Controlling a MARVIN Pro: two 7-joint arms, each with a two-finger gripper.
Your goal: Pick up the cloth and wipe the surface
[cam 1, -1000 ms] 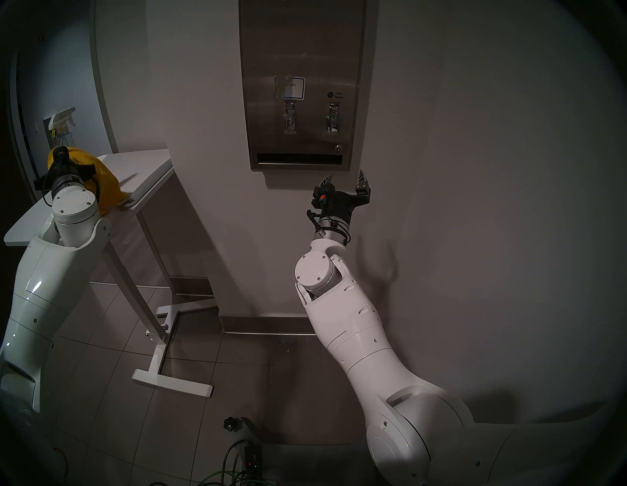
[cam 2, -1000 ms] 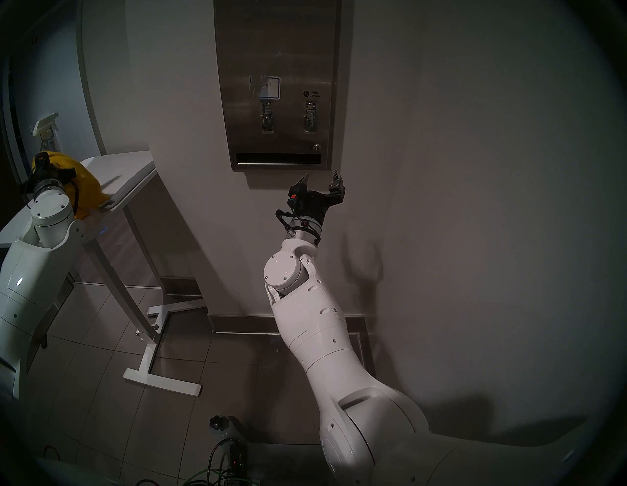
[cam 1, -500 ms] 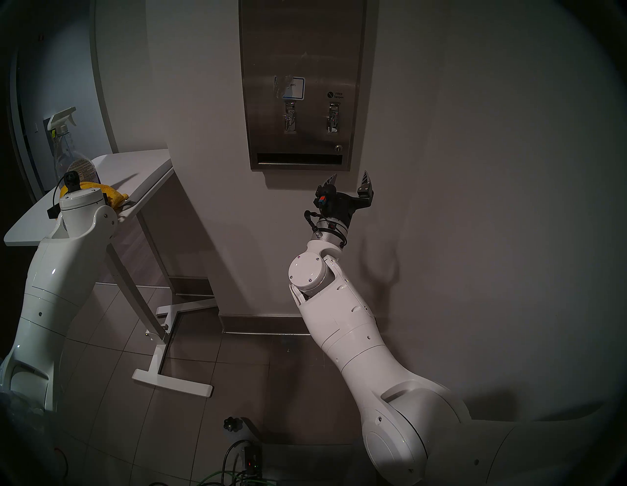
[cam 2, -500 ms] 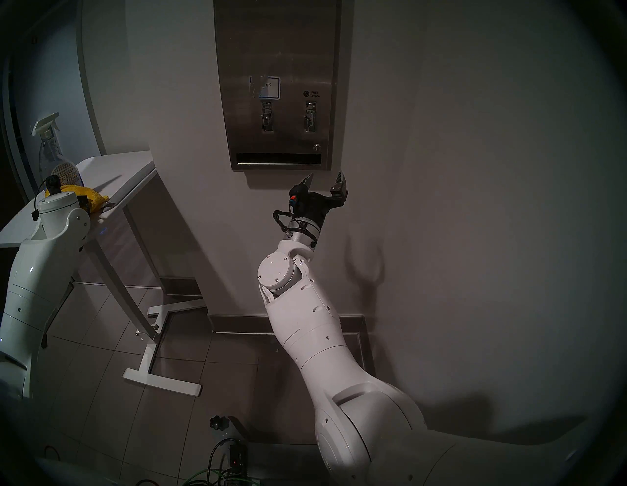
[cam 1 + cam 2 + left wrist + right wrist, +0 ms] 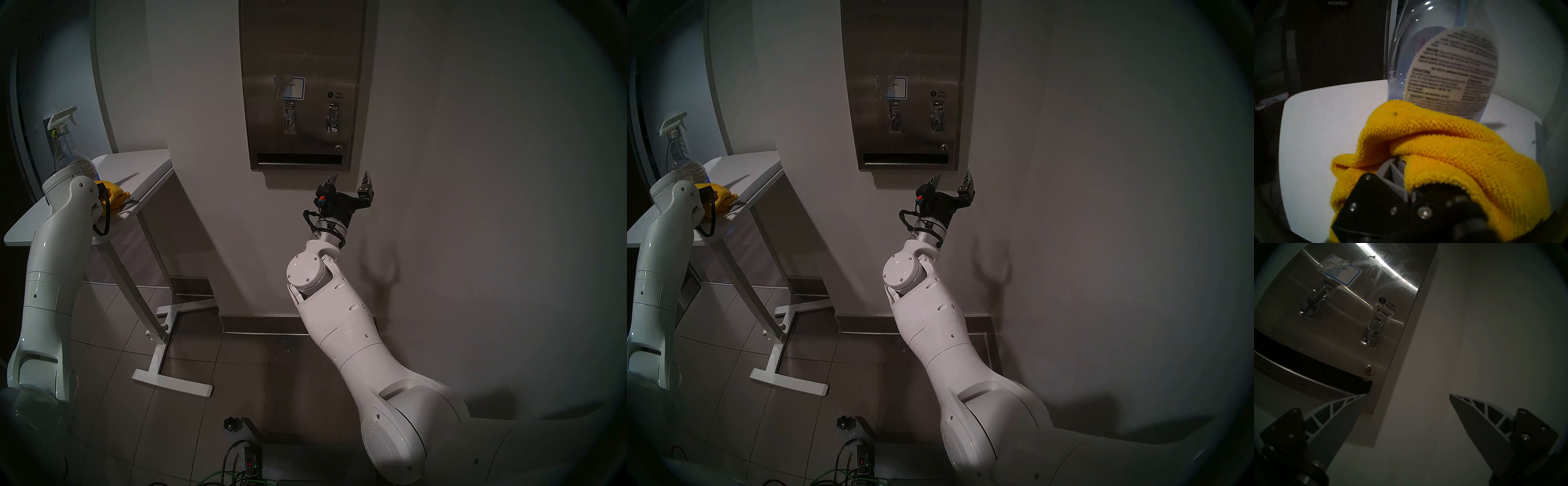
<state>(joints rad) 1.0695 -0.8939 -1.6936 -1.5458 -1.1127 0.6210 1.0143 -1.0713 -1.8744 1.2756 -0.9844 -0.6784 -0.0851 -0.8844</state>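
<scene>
The mustard-yellow microfibre cloth [image 5: 1454,152] is seen bunched over and around the left end effector [image 5: 1398,168], whose grey ribbed fingers [image 5: 1391,176] are drawn together on a fold of it; the cloth is draped over the black finger mounts and is gripped, not loose. The cloth is held just over the white rounded bench [image 5: 1322,127], near its front right corner in the head views [image 5: 115,195]; whether its lower edge touches the bench cannot be told. A clear spray bottle [image 5: 1449,71] with a printed oval label is stood on the bench directly behind the cloth, close to it, upright, its white trigger head visible in the head view [image 5: 62,118]. A dark door marked WOMEN [image 5: 1337,3] is seen beyond the bench. The brushed stainless-steel dispenser panel [image 5: 302,51] is mounted on the wall well to the right of the bench, with a blue-bordered label [image 5: 293,88], two coin mechanisms [image 5: 1376,327], a small lock [image 5: 1369,369] and a dark slot [image 5: 298,159] along its bottom. The right end effector [image 5: 351,180] is held below the panel's lower right corner, tilted upward toward it, fingers spread wide apart with nothing between them, apart from the panel and the wall.
</scene>
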